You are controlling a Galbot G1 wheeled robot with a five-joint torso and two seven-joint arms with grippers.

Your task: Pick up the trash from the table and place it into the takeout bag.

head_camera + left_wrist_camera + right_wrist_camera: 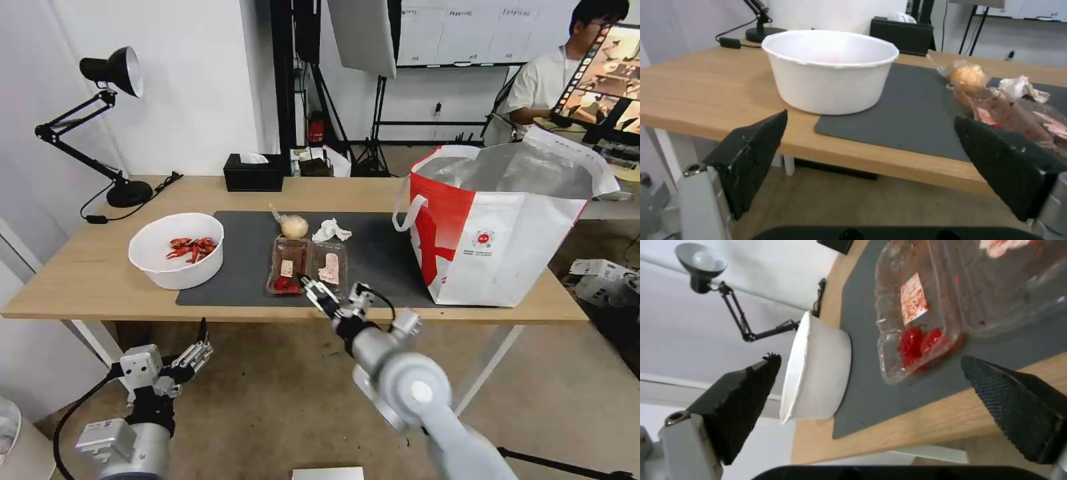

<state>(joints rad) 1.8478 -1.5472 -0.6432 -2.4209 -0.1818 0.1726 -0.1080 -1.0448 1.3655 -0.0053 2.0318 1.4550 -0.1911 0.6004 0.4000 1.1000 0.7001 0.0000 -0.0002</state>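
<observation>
Landmark: dark grey mat [373, 257] on the light-wood table [87, 277].

Trash, all placed rel. to the mat:
- White bowl [177, 250] w/ red shells sits on the mat's left edge, partly over bare wood.
- Two clear trays side by side at mat centre, near its front edge. Left tray [287, 265] holds red scraps and a small paper label; right tray [330, 263] holds pinkish scraps.
- Beige ball in clear wrap [294, 227] just behind the left tray, on the mat.
- Crumpled white tissue [331, 231] just behind the right tray, beside the ball.

Takeout bag [507, 230] stands upright at the mat's right end, mouth open, foil lining showing, red logo facing the robot. Nothing from the trash can be seen inside it.

Right gripper [337, 293] is at the mat's front edge, just before the trays. Its jaws are spread wide, nothing between them; in the right wrist view the right gripper [871, 396] frames the left tray [918, 313] w/o touching it, bowl [815, 371] off to one side.

Left gripper [200, 350] hangs a little above table level, in front of the mat's left corner. Jaws also spread, empty; left wrist view shows the left gripper [871, 160] looking at the bowl [831, 71] and mat [911, 116] from above table level.

Behind the mat: black tissue box [253, 172]; desk lamp [100, 120] at the far left corner of the table.
</observation>
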